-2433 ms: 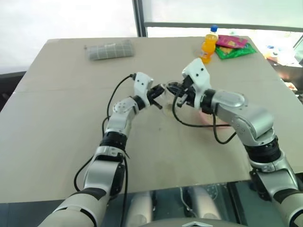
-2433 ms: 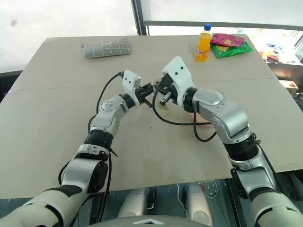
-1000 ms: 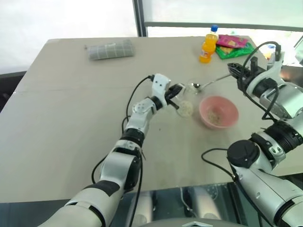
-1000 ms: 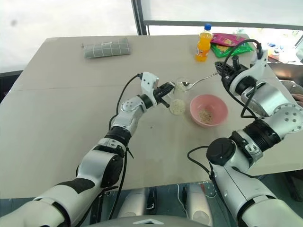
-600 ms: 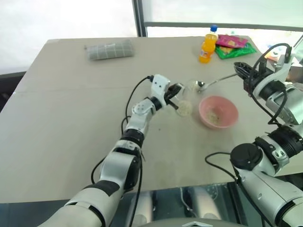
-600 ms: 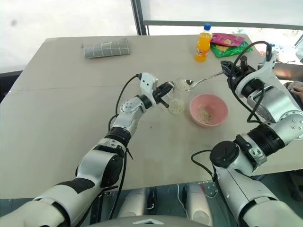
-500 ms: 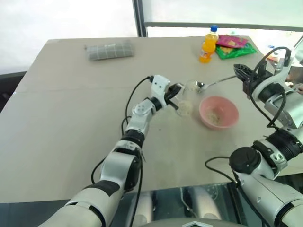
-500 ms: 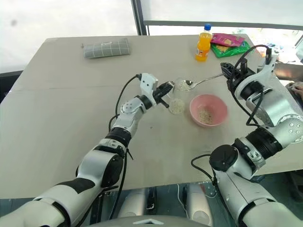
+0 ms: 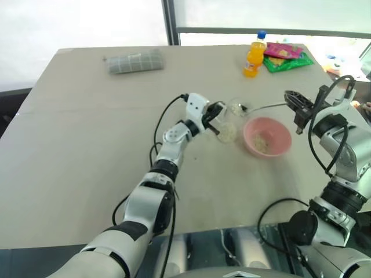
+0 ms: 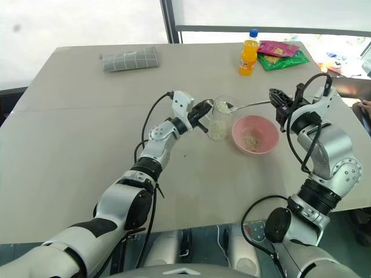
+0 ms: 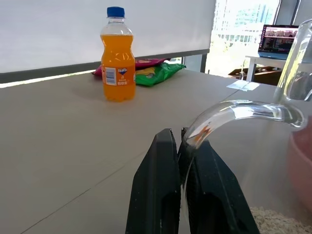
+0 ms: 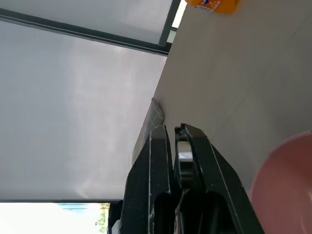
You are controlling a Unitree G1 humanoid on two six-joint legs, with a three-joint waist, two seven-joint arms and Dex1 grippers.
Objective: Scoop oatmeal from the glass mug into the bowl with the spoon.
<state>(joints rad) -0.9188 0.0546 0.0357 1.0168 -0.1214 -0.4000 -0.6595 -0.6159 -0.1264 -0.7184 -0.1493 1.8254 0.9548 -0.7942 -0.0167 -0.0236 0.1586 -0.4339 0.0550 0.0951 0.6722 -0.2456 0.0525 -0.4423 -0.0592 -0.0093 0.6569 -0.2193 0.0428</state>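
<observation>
Glass mug [image 10: 219, 119] is gripped by its handle in the clenched L gripper [image 10: 204, 110], oatmeal [image 10: 217, 131] inside. Spoon [image 10: 243, 105] is pinched in R gripper [image 10: 279, 99], its bowl at mug rim. Pink bowl [image 10: 253, 134] sits btwn grippers, nearer R.

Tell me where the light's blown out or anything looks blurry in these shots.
Both eye views: window band behind the table is washed out white. Left wrist view: its gripper and the glass mug handle look sharp, orange bottle too. Right wrist view: bright blind, dark fingers on the spoon.
</observation>
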